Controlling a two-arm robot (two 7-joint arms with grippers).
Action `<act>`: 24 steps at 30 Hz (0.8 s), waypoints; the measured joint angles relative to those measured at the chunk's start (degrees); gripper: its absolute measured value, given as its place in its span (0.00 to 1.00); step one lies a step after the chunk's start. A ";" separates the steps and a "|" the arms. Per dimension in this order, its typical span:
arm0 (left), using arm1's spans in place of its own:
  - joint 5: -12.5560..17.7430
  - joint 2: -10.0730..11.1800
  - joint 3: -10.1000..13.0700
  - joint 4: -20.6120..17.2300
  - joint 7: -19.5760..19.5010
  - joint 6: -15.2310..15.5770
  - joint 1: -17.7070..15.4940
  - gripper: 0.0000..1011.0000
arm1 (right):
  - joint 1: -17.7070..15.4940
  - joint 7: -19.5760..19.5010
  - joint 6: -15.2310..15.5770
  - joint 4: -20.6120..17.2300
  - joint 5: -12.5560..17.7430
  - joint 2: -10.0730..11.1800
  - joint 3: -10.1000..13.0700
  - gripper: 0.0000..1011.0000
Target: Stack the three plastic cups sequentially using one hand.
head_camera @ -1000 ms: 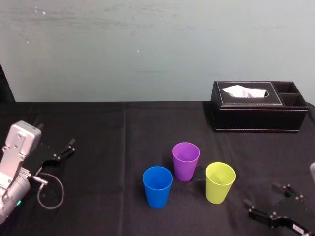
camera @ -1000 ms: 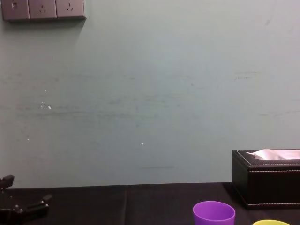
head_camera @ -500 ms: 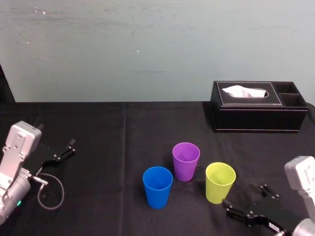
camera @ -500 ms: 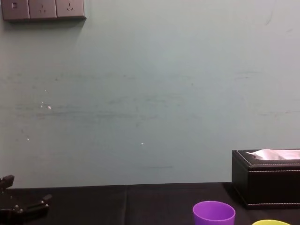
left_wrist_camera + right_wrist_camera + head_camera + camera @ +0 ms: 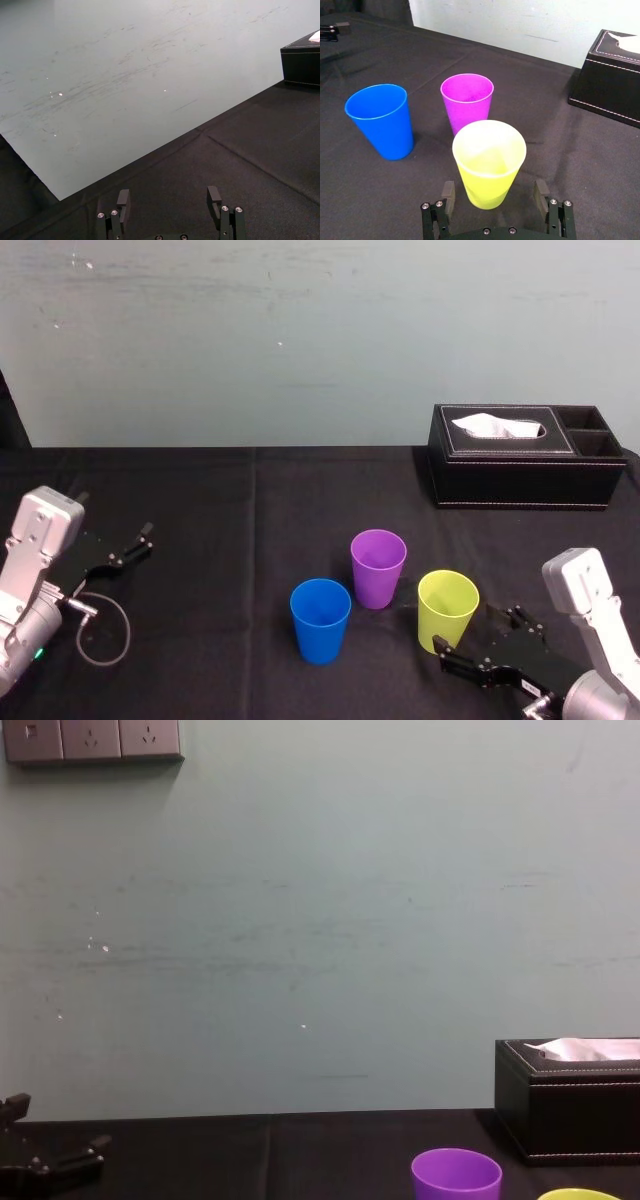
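Three plastic cups stand upright and apart mid-table: the blue cup (image 5: 320,620) nearest, the purple cup (image 5: 378,568) behind it, and the yellow-green cup (image 5: 447,611) to the right. My right gripper (image 5: 470,636) is low at the yellow-green cup's near right side. In the right wrist view its open fingers straddle the yellow-green cup (image 5: 489,165) with a gap on each side, and the purple cup (image 5: 467,100) and blue cup (image 5: 382,120) stand beyond. My left gripper (image 5: 128,548) rests open at the far left, seen open (image 5: 169,200) over bare cloth.
A black tissue box (image 5: 520,472) sits at the back right of the black-clothed table (image 5: 230,540). A cable loop (image 5: 100,630) lies by the left arm. A pale wall rises behind the table. The purple cup's rim (image 5: 456,1175) shows low in the chest view.
My right gripper has come forward and to the left from the lower right corner, until its fingers flank the yellow-green cup. The cups and the left arm have not moved.
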 joint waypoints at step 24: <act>0.00 0.00 0.00 0.00 0.00 0.00 0.00 0.99 | 4.92 2.67 -1.29 5.84 -4.08 -6.02 -0.89 0.99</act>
